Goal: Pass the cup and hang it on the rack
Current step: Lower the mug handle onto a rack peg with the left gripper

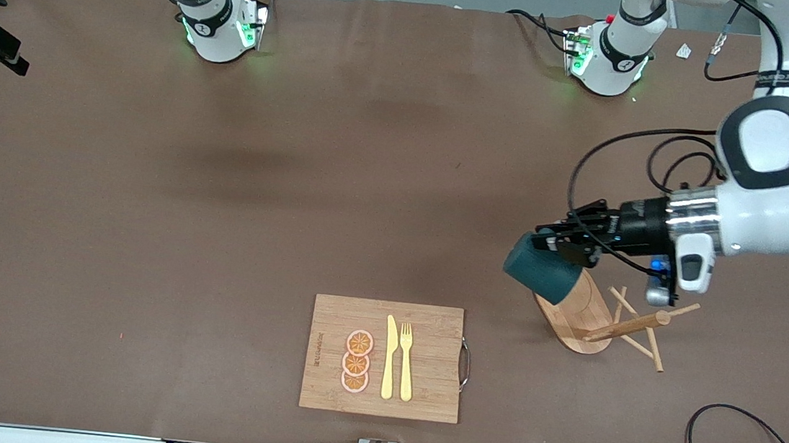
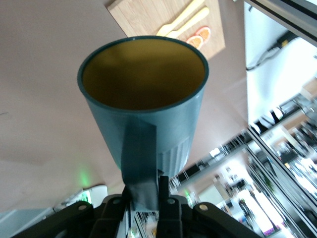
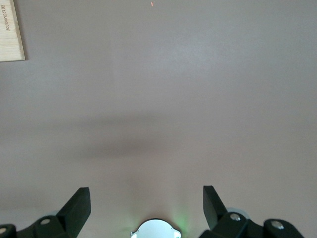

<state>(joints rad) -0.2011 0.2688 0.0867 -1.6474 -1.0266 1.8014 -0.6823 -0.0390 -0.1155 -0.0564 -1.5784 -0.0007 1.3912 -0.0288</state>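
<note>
The cup (image 1: 540,270) is held by its handle in the clamped left end effector (image 1: 557,243), over the rack (image 1: 598,321); hanging remains. The right end effector (image 3: 146,208) waits, fingers apart.

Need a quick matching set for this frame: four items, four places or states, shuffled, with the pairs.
Items
1. small dark teal ribbed cup
2. light wooden mug rack
3. rectangular wooden cutting board
4. right gripper

Places or states
A. carries orange slices, a yellow knife and a yellow fork
B. open, above bare table
C. clamped by its handle in the left gripper
D. stands toward the left arm's end of the table, under the cup

Pairs: 1-C, 2-D, 3-A, 4-B
</note>
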